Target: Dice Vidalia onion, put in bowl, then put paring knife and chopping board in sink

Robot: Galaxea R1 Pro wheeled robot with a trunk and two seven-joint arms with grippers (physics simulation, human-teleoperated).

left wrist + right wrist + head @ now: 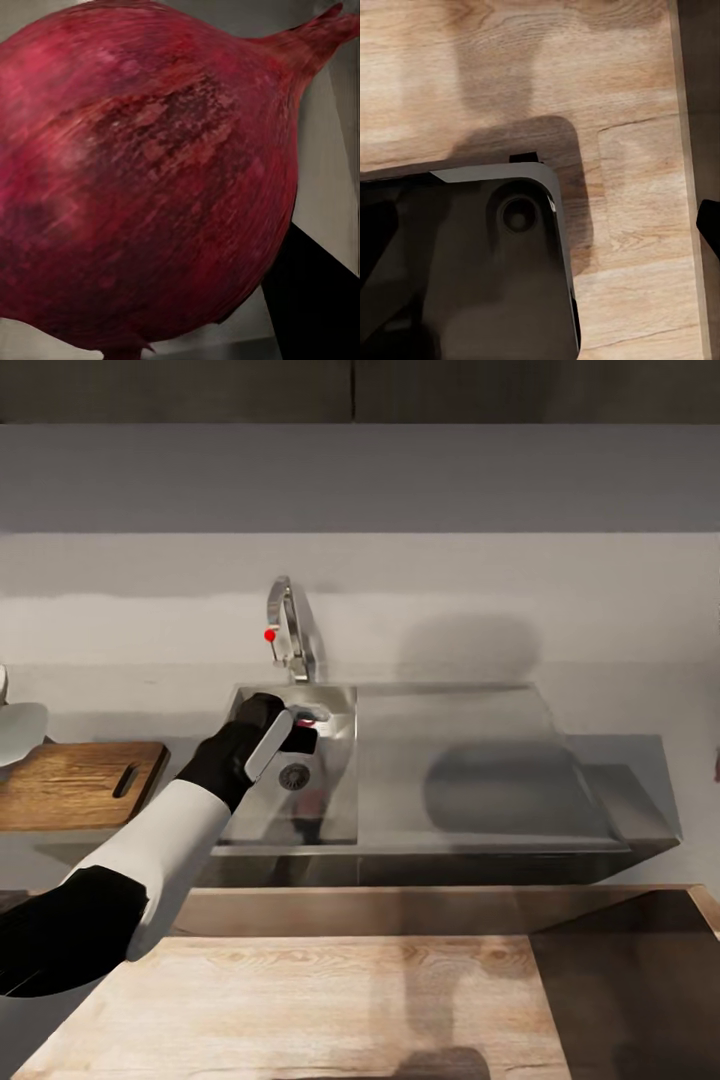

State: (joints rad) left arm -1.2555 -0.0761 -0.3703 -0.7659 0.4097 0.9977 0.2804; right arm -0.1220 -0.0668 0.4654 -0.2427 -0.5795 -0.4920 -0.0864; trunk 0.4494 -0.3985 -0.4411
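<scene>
The sink (480, 840) is set into the grey countertop (620, 700). My left gripper (303, 728) reaches down into its basin above the round drain (293, 776). The Vidalia onion (150, 180), red-skinned with a pointed stem, sits right in front of the left wrist camera. One dark finger (315, 300) lies against its side, so the gripper looks shut on it. A pink patch of onion (312, 712) shows at the fingertips. Left of the sink lies the chopping board (70, 785). The white bowl (15, 730) pokes in at the far left edge. The paring knife is out of view.
A curved chrome tap (288, 622) with a red knob (269, 634) stands behind the basin. A light wooden surface (300, 1000) spans the foreground between me and the sink. The right wrist view looks down on wood flooring (607, 90) and a dark rounded base (465, 262).
</scene>
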